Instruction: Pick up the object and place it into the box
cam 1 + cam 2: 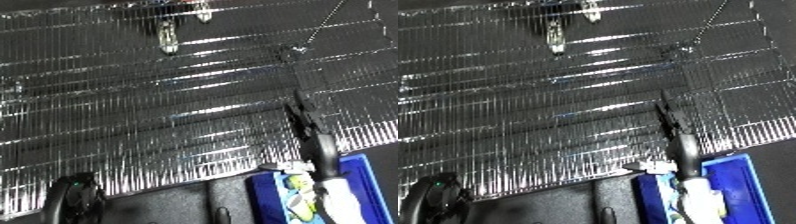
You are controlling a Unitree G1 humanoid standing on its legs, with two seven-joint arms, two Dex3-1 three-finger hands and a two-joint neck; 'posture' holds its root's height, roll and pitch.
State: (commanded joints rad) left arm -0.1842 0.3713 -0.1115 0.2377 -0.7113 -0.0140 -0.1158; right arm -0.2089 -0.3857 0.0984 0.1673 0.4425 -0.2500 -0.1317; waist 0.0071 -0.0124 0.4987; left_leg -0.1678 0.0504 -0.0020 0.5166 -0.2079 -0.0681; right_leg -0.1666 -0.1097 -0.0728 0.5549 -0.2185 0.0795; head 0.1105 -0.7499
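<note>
A blue bin (362, 167) sits at the lower right, on a dark surface in front of a shiny ribbed metal surface (133, 110). Inside the bin lies a yellow-green and white object (300, 197), partly hidden by my right arm. My right forearm comes up over the bin. My right hand (313, 130) is seen edge-on, its black fingers stretched straight out past the bin's far rim and over the metal surface, holding nothing. A black rounded shape at the lower left edge is my left hand (75, 197); its fingers do not show.
A small silvery fitting (167, 37) and a second one (203, 12) sit near the top of the ribbed surface. A thin cable (322, 25) runs across the upper right. A dark ledge (178, 200) lies between the two arms.
</note>
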